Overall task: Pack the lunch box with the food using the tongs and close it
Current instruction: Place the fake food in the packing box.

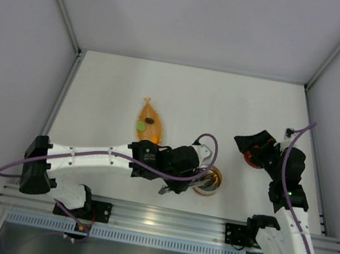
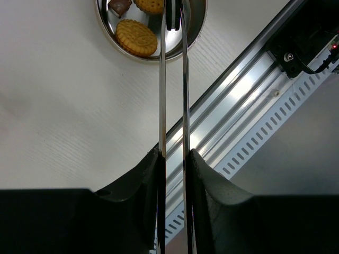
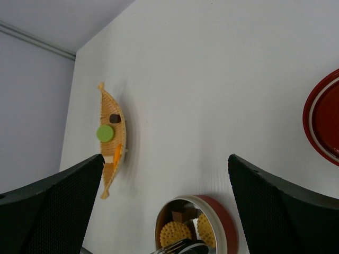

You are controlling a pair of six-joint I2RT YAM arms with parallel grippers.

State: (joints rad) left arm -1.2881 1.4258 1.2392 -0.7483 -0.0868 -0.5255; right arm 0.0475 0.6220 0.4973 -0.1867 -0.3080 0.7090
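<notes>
Left to right we've got a woven orange boat-shaped basket (image 1: 149, 123), the left gripper (image 2: 174, 154) pinching the slim shiny tongs (image 2: 162, 79) over the round steel lunch box (image 2: 192, 26) with ridged round biscuits (image 2: 136, 37) inside, and the right gripper (image 3: 165, 159) with fingers spread wide by the glossy red lid (image 3: 323, 116).

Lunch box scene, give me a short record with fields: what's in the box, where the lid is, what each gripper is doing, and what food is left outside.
lunch box: open, two round biscuits and a brown piece inside
lid: red, off, lying apart from the box
left gripper: shut on the tongs, tips over the box
right gripper: open, empty
food outside: green piece, dark piece, orange piece, all in the orange basket
</notes>
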